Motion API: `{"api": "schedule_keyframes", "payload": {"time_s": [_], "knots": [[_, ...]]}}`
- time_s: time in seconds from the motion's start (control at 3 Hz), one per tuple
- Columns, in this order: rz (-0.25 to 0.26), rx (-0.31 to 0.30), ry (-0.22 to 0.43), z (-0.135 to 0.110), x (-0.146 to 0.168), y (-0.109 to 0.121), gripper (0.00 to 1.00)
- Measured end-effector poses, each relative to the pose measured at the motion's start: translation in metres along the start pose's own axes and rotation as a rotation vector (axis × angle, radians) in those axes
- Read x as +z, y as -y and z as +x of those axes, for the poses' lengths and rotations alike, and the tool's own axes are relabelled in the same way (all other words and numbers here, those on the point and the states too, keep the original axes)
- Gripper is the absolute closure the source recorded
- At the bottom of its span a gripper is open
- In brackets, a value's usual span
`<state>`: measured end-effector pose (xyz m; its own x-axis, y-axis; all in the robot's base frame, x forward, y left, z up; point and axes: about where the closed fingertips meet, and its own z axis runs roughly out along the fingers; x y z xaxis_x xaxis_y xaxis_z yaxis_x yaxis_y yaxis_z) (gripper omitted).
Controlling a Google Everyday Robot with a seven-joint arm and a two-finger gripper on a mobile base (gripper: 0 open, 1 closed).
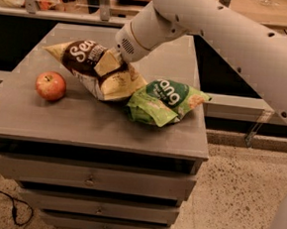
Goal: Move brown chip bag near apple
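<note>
The brown chip bag (90, 65) has a dark brown top with white lettering and a tan-yellow lower part. It hangs tilted just above the grey cabinet top (83, 119), its lower end close to the surface. My gripper (109, 60) is shut on the brown chip bag at its middle, at the end of the white arm coming in from the upper right. The apple (50, 86), small and red, sits on the cabinet top to the left, a short gap from the bag.
A green chip bag (164, 101) with white letters lies right of the brown one, near the cabinet's right edge. The cabinet has drawers (88, 182) below. Shelving and a rail (52, 15) stand behind. The floor (236, 198) lies to the right.
</note>
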<state>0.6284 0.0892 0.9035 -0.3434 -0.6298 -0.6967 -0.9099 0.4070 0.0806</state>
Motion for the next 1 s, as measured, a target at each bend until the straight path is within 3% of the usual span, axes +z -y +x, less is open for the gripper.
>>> {"api": "schedule_keyframes", "payload": {"time_s": [0.33, 0.67, 1.0], "knots": [[-0.046, 0.008, -0.02, 0.007, 0.004, -0.024, 1.0], [-0.059, 0.02, -0.035, 0.013, 0.004, -0.03, 0.84], [-0.052, 0.031, -0.039, 0.017, 0.002, -0.032, 0.6]]}}
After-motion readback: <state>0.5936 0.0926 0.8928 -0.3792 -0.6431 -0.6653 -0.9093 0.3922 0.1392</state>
